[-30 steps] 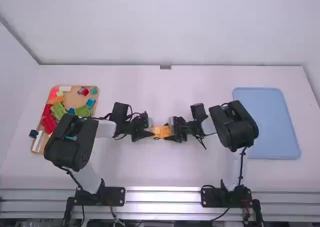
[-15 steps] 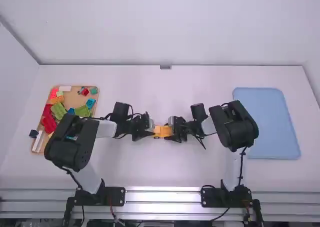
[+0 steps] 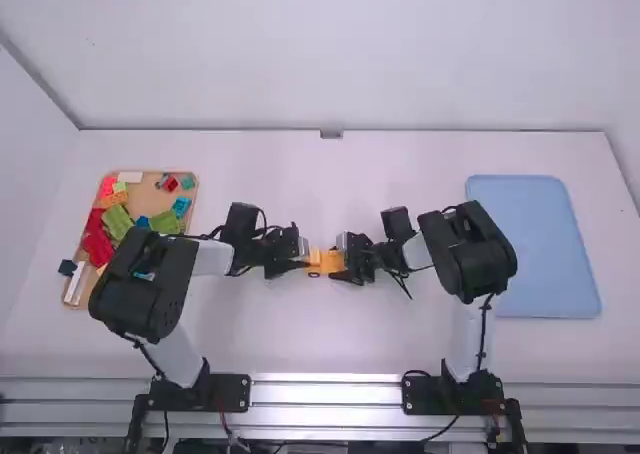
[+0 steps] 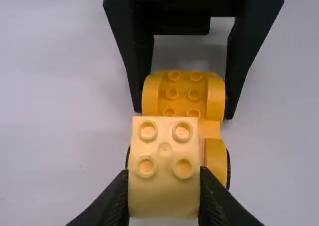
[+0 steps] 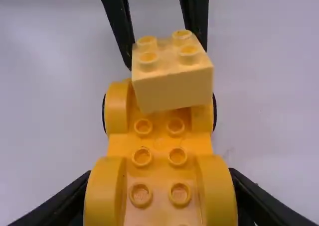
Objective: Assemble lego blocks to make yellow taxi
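Your left gripper pinches pale-yellow 2x2 block, slightly askew over yellow car base, centre of high view; right gripper clamps base. Square block to studs, then press straight down.

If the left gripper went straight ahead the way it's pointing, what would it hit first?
Likely the orange car base: the pale yellow block in the left gripper would meet it first, though the gap is hard to judge.
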`<state>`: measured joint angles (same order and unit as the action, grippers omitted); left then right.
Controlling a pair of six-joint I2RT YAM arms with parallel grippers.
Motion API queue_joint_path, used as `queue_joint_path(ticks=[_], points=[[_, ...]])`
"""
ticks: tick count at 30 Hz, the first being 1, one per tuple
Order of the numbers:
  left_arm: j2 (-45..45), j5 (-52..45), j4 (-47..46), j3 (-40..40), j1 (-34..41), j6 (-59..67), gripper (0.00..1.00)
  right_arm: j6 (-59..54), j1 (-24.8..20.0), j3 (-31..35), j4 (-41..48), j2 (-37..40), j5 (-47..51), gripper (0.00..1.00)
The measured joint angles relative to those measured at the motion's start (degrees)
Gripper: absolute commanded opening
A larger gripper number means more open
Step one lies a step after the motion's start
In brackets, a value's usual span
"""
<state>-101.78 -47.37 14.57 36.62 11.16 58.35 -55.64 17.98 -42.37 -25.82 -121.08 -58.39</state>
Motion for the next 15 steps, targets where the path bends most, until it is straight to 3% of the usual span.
queue_joint_path(ticks=[15], points=[[0.0,-2.3,-0.9,0.0,0.1,0.0,0.19,0.0,0.0,0.0,0.0,0.0,0.3,0.70]])
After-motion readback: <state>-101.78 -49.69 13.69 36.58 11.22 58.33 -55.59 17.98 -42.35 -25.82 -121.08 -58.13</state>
